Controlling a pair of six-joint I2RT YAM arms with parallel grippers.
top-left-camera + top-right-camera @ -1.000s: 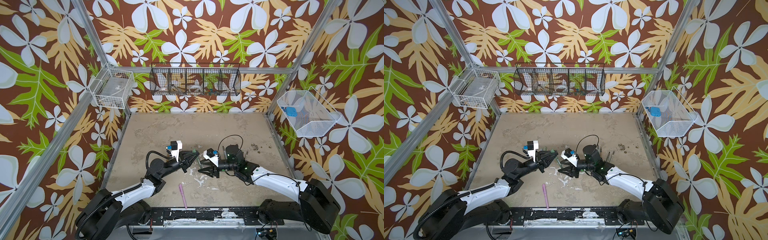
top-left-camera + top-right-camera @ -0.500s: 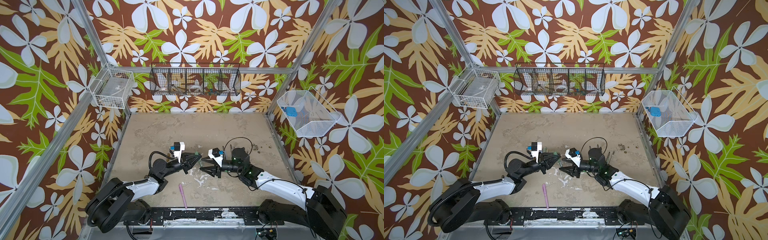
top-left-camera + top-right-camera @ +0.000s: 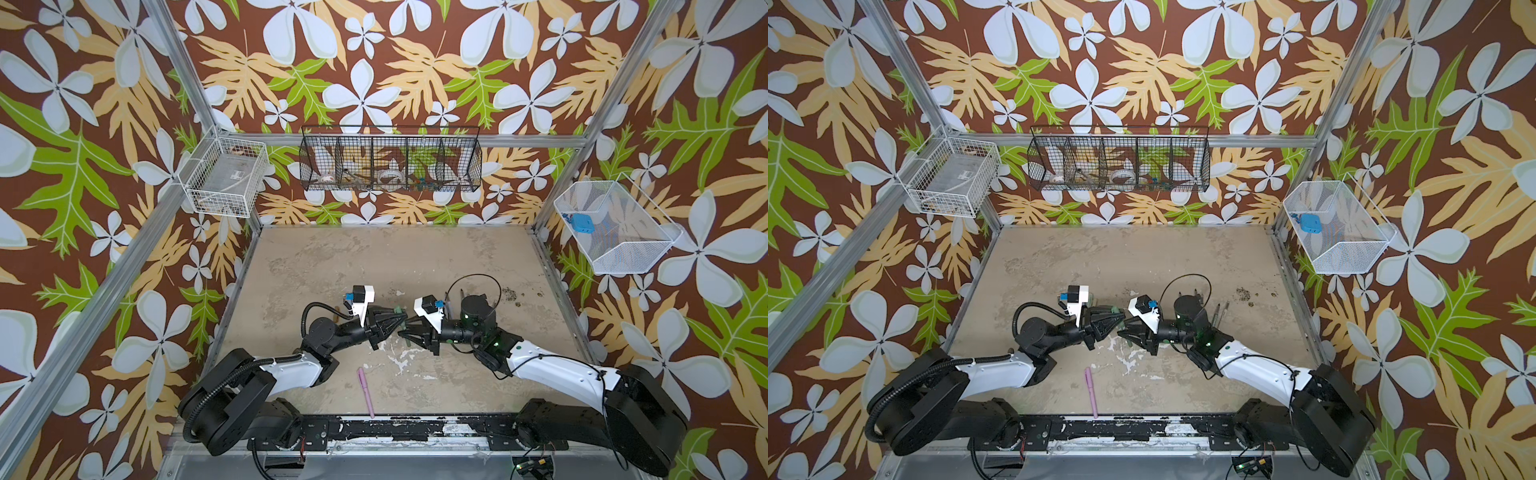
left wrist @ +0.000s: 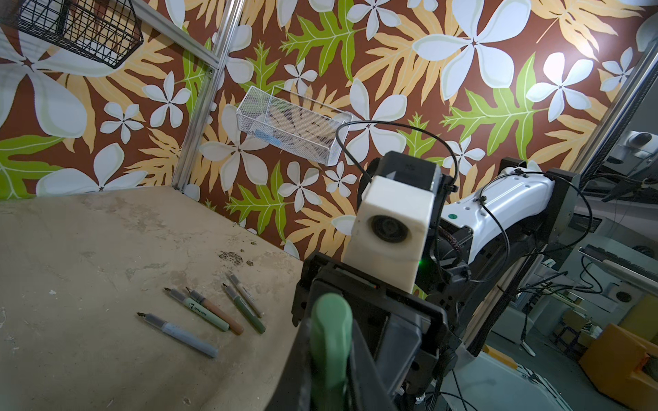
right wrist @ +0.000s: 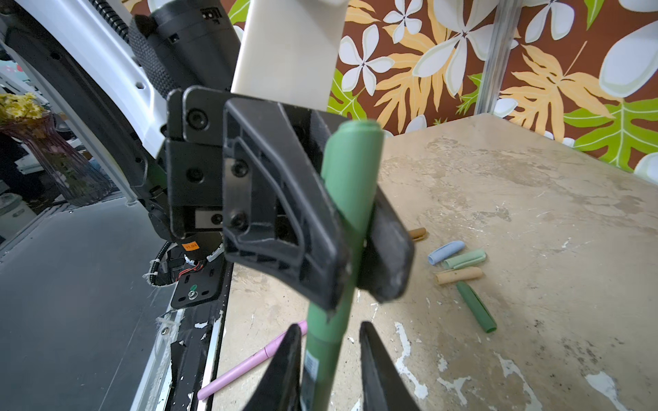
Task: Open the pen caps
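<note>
A green pen (image 5: 352, 199) hangs over the middle of the table between my two grippers. My left gripper (image 5: 356, 284) is shut on its cap (image 4: 329, 341), whose rounded end pokes out past the fingers. My right gripper (image 5: 331, 331) straddles the pen's body just below the cap's edge. One finger (image 5: 285, 359) touches the body and a gap shows at the other. In both top views the two grippers (image 3: 401, 322) (image 3: 409, 332) meet tip to tip. A capped pink pen (image 3: 365, 392) lies near the front edge.
Several loose caps (image 5: 459, 274) lie on the table behind the left gripper. Several uncapped pen bodies (image 4: 213, 313) lie in a row beyond the right arm. A black wire basket (image 3: 390, 160) and two white baskets (image 3: 224, 183) (image 3: 611, 226) hang on the walls.
The right gripper's jaws have narrowed around the green pen's body. The left gripper has kept its hold and both arms have shifted only slightly.
</note>
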